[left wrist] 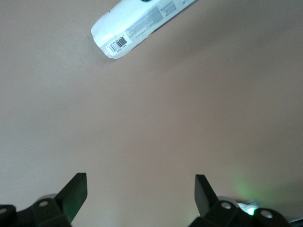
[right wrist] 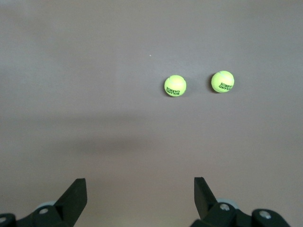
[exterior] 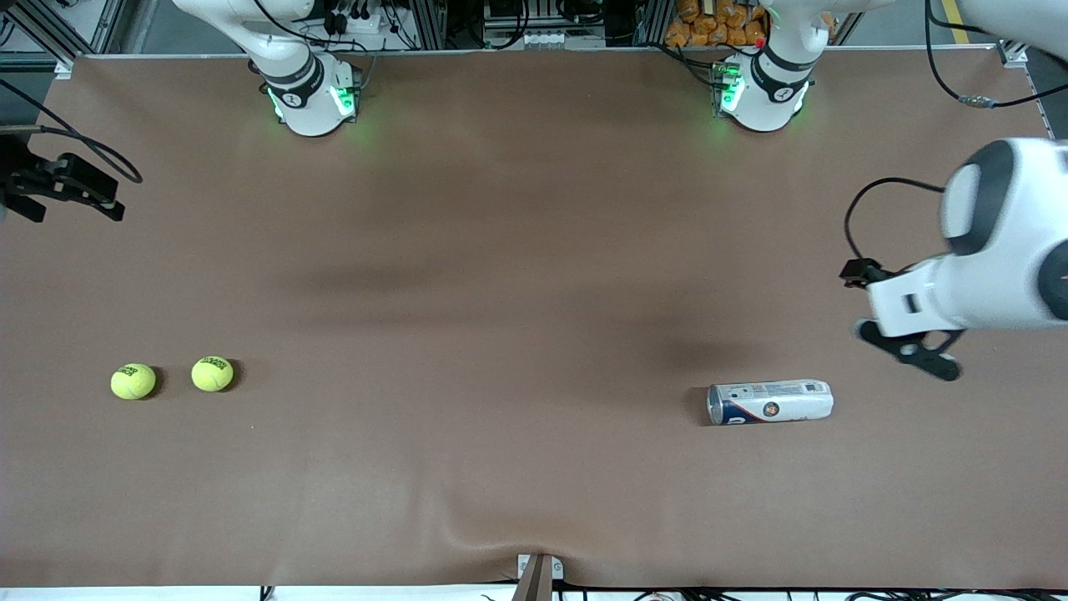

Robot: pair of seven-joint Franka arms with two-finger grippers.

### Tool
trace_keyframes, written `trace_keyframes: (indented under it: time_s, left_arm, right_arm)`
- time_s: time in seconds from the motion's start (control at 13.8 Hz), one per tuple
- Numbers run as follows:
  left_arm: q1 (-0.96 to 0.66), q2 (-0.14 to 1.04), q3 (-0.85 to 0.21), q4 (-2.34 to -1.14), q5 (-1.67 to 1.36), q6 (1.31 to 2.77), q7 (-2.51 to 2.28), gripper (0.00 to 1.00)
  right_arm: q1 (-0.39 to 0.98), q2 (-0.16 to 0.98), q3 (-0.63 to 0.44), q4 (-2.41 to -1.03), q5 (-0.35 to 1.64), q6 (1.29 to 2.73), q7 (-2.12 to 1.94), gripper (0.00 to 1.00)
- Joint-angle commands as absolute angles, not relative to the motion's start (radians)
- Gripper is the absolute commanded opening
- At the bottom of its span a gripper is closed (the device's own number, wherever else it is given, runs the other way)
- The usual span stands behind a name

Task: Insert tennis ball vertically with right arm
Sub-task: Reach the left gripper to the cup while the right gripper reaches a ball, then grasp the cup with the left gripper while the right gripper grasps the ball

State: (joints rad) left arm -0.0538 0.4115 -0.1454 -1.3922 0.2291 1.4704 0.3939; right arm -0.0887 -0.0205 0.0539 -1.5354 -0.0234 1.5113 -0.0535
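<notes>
Two yellow-green tennis balls lie side by side on the brown table toward the right arm's end: one nearest the table's end, the other beside it. My right gripper hangs open and empty in the air at that end of the table, apart from both balls. A white and blue ball can lies on its side toward the left arm's end. My left gripper hovers open and empty beside the can's white end, not touching it.
Both arm bases stand at the table's edge farthest from the front camera. A small bracket sits at the middle of the nearest edge. Bare brown table stretches between the balls and the can.
</notes>
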Motion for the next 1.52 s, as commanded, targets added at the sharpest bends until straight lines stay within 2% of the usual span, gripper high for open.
trace_keyframes:
  time_s: [0.0, 0.22, 0.36, 1.01, 1.45]
  left_arm:
    - [-0.126, 0.452, -0.143, -1.378, 0.295, 1.465, 0.408, 1.0]
    - [-0.173, 0.515, -0.143, -1.374, 0.38, 1.483, 0.425, 1.0]
    - [-0.184, 0.535, -0.143, -1.376, 0.417, 1.515, 0.475, 1.0]
    - [-0.225, 0.676, -0.143, -1.376, 0.573, 1.719, 0.505, 1.0]
    - [-0.227, 0.773, -0.143, -1.376, 0.663, 1.873, 0.567, 1.0]
  right_arm:
    - [-0.165, -0.012, 0.063, -1.557, -0.034, 1.516, -0.119, 1.0]
    - [-0.183, 0.024, 0.061, -1.559, -0.031, 1.54, -0.123, 1.0]
    - [-0.187, 0.055, 0.063, -1.595, -0.029, 1.612, -0.121, 1.0]
    - [-0.204, 0.096, 0.063, -2.025, -0.018, 2.126, -0.123, 1.0]
    - [-0.235, 0.27, 0.064, -2.036, -0.018, 2.298, -0.123, 1.0]
